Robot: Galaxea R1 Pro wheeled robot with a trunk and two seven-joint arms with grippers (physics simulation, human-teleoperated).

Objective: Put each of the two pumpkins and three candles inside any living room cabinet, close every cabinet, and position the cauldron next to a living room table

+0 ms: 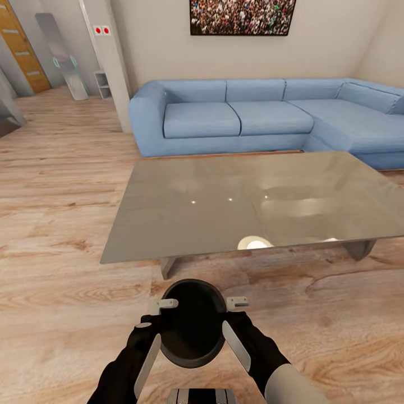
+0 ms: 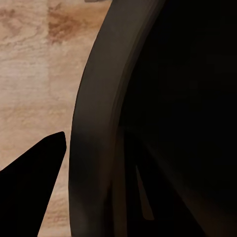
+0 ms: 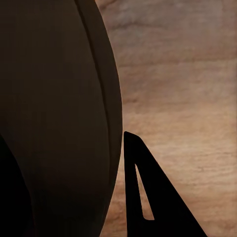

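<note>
**Cauldron held between both arms before the living-room table**

Item 1, left gripper (image 1: 159, 314): seen in the head view at the left flank of the cauldron, pale fingers spread apart, one laid along the pot's side and one reaching over its rim. In the left wrist view a dark finger (image 2: 34, 177) is seen outside the pot's wall, over the plank floor; the other is lost in the dark interior. The wall appears straddled, but whether it is actually pinched cannot be told.

Item 2, cauldron (image 1: 192, 348): a dark, round, open-topped pot, carried low in front of the trunk, between the two grippers and above the wooden floor (image 1: 62, 303). Its interior is seen as plain black; no contents can be made out. Its thick rim (image 2: 91, 148) is shown close up in the left wrist view, its bulging outer side (image 3: 59, 118) in the right wrist view.

Item 3, right gripper (image 1: 235, 317): placed at the cauldron's right flank, fingers likewise apart. One finger (image 3: 148, 197) is seen just beside the pot's outer wall; a firm hold cannot be confirmed.

Item 4, table (image 1: 168, 224): a low grey glossy-topped table, just beyond the cauldron, with a blue sofa (image 1: 202, 120) behind it.
</note>
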